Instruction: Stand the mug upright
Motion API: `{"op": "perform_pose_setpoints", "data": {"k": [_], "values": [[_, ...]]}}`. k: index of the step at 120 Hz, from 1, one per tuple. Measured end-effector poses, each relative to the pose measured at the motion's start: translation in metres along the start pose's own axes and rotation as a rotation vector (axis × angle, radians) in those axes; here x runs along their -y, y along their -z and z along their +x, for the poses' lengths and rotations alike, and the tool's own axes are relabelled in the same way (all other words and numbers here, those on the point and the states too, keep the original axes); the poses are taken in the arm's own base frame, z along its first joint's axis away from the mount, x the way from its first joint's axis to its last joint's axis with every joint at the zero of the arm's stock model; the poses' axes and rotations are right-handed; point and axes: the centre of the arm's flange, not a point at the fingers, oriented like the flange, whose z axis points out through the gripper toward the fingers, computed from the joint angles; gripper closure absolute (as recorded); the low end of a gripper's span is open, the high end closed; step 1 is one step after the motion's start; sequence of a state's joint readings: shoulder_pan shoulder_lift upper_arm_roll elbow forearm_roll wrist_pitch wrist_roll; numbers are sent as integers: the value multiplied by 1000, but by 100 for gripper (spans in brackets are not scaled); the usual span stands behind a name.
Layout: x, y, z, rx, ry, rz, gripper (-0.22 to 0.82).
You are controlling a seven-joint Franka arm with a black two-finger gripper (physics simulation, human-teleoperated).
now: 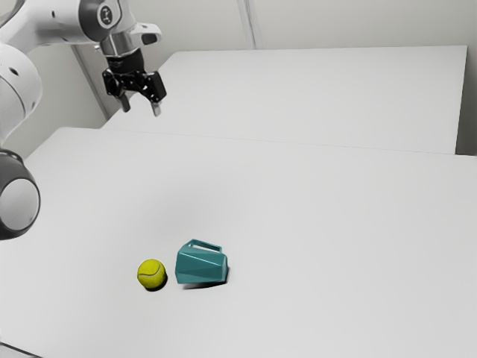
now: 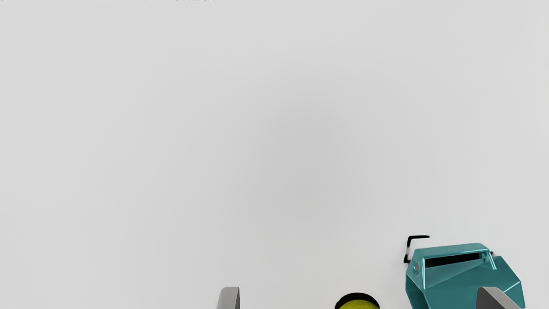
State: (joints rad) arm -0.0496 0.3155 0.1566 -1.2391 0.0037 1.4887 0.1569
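Mug (image 1: 201, 268), teal and faceted, is lying sideways, exterior view's lower centre; black two-finger gripper (image 1: 141, 110) is hovering upper left, jaws spread.

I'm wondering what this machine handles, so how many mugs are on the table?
1. The teal mug lies on its side on the table, to the exterior view's right of the yellow ball.

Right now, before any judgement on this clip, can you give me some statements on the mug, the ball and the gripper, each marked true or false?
1. The mug lies on its side on the table. True.
2. The ball is on the exterior view's left of the mug. True.
3. The ball touches the mug. False: a gap separates them.
4. The gripper is open. True.
5. The mug is red. False: it is teal.
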Motion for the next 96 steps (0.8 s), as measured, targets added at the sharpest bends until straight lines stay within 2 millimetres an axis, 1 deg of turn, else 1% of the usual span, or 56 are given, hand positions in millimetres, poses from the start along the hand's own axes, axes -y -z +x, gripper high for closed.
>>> {"op": "perform_pose_setpoints", "data": {"k": [6,26,34,45,56,61,66,70,83,96], "values": [[0,-4,3,1,-4,-1,0],[-3,-26,16,14,-15,-22,0],[-7,-26,18,10,-23,-32,0],[-29,-27,22,1,-59,-53,0],[-23,-26,17,0,-41,-129,0],[-22,-28,11,9,-33,-172,0],[-28,-33,5,22,-33,-210,0],[-34,-39,-5,36,-32,-240,0],[-42,-79,-41,74,4,-333,0],[-42,-116,-72,79,56,-388,0]]}}
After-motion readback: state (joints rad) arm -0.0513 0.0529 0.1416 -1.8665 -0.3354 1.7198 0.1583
